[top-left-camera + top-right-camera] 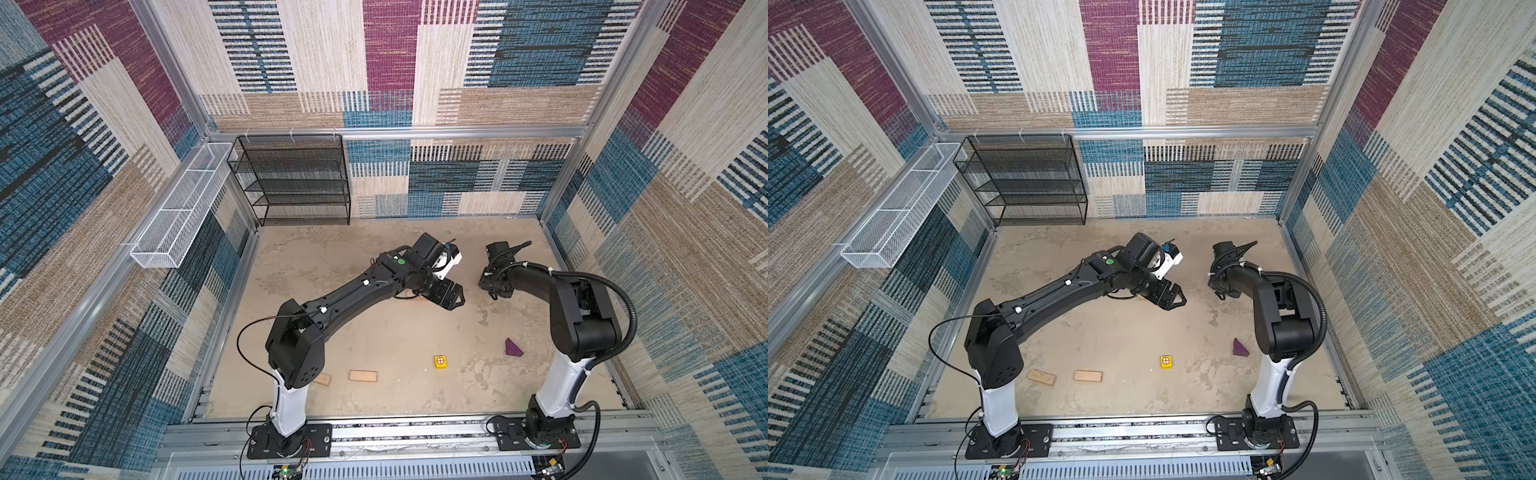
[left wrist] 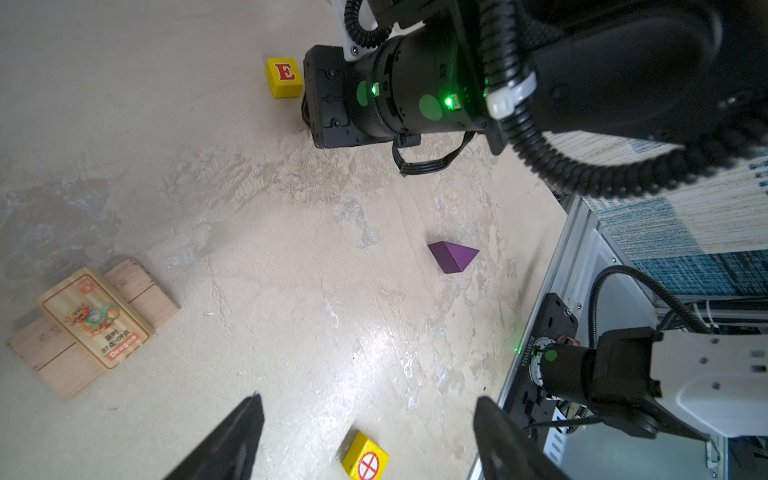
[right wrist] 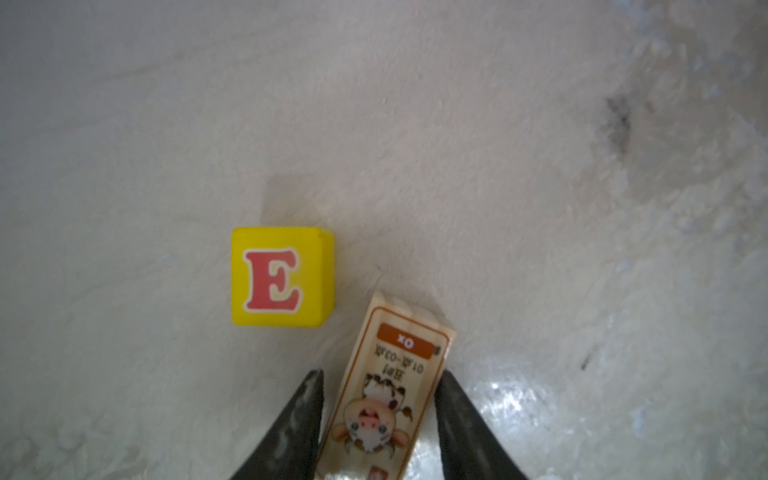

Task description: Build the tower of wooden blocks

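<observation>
Patchwork woven panels in blue, maroon and beige wall in a mottled beige tabletop (image 1: 311, 257). A black mesh shelf (image 1: 295, 178) stands at the back and a white wire basket (image 1: 183, 208) hangs on the left wall.

Near mid-table lies the tower base (image 2: 124, 299): 1 Dragon-print plank (image 2: 93, 318) set crosswise on 2 plain planks (image 2: 145, 291) that lie side by side. In both top views the left arm hides all but a sliver of it. The left gripper (image 2: 369, 400) hangs above the table, its jaws spread wide with nothing between them.

To the right, the right gripper (image 3: 381, 373) points down over an Ox-print plank (image 3: 390, 399) lying on the table. 1 jaw touches a long edge of it and the other sits a sliver off the opposite edge. I cannot tell whether the plank is truly pinched. A yellow E cube (image 3: 282, 276) rests just beside that plank's end, not touching it.

Toward the front, a yellow cube with a red crossed circle (image 1: 441, 362) sits alone. The purple wedge (image 1: 513, 348) lies to its right, near the right arm. 2 more tan planks (image 1: 1088, 376) lie flat by the left arm's base, apart from each other.
</observation>
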Controlling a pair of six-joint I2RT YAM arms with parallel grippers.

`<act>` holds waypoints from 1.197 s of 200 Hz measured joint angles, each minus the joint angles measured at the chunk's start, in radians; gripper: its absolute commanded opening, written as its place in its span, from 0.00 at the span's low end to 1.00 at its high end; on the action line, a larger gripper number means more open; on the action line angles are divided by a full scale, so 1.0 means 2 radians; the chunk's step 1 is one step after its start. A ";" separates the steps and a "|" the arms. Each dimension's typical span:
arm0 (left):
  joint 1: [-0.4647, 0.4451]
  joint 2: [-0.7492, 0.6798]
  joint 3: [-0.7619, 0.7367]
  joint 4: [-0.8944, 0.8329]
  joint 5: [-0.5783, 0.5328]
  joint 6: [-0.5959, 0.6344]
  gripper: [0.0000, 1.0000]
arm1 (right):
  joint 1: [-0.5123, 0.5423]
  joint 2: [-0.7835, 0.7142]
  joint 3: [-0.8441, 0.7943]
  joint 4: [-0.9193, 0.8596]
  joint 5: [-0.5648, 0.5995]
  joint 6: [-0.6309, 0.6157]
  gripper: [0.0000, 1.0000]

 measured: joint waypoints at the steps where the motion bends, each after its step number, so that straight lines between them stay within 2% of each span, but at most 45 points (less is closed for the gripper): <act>1: 0.000 0.000 0.000 0.000 0.000 0.001 0.84 | 0.000 0.000 0.000 0.000 0.000 -0.001 0.45; 15: 0.000 0.000 0.000 0.000 0.000 0.001 0.84 | 0.000 -0.002 -0.004 0.001 0.000 -0.004 0.40; 40: 0.000 0.000 -0.001 0.000 0.000 0.001 0.84 | 0.000 -0.014 -0.021 0.003 -0.009 -0.010 0.38; 46: 0.000 0.000 -0.001 0.001 0.000 0.001 0.84 | 0.000 -0.017 -0.025 0.004 -0.012 -0.012 0.35; 98: -0.001 -0.008 -0.010 0.002 -0.001 0.002 0.84 | 0.010 -0.053 -0.073 0.028 -0.043 -0.023 0.32; 137: -0.001 -0.025 -0.016 0.005 -0.012 0.003 0.84 | 0.072 -0.083 -0.105 0.023 -0.051 -0.027 0.32; 177: -0.001 -0.036 -0.021 0.007 -0.025 0.005 0.84 | 0.145 -0.090 -0.121 0.025 -0.032 -0.024 0.34; 188: 0.000 -0.039 -0.022 0.009 -0.026 0.006 0.84 | 0.151 -0.095 -0.130 0.031 -0.031 -0.023 0.39; 211: -0.001 -0.043 -0.026 0.012 -0.036 0.006 0.84 | 0.155 -0.107 -0.146 0.041 -0.029 -0.021 0.65; 221: -0.001 -0.044 -0.029 0.013 -0.037 0.006 0.84 | 0.156 -0.108 -0.146 0.040 -0.026 -0.022 0.70; 239: 0.000 -0.045 -0.033 0.016 -0.037 0.006 0.84 | 0.155 -0.105 -0.136 0.023 -0.018 -0.025 0.71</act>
